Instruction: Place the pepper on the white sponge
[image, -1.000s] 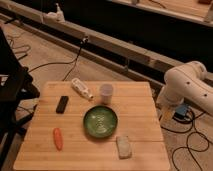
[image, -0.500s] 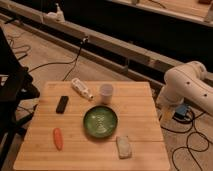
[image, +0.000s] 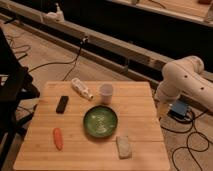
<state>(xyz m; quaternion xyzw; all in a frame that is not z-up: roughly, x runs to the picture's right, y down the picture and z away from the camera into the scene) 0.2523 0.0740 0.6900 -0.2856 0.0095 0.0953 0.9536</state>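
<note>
Evidently only the arm has shifted over the last second: the pepper (image: 58, 138) lies where it lay, near the front left corner of the table (image: 142, 102), and the arm (image: 182, 80) is folded off the table's right edge almost as before. So small a shift means the task has not really begun (no reach, no grasp, no carry). The tool (image: 161, 106) seems to hang low beside the table's right edge, below the arm's white elbow and well apart from the pepper. Whether it is spread or pressed together I cannot tell, and nothing can be made out in it.

The white sponge (image: 123, 147) sits near the front edge, right of centre, just to the front and right of the green plate (image: 100, 121), with a narrow strip of wood between them. The plate lies between pepper and sponge, so the carry will probably have to pass over it or in front of it. Further back stand a translucent cup (image: 105, 93) and a white bottle (image: 81, 88) lying on its side, with a small black slab (image: 62, 104) to the left; none of them blocks either thing.

My judgement is that the first step is still to come: a reach across the whole table to the pepper, which lies flat and slim and will want a low, careful pinch.
</note>
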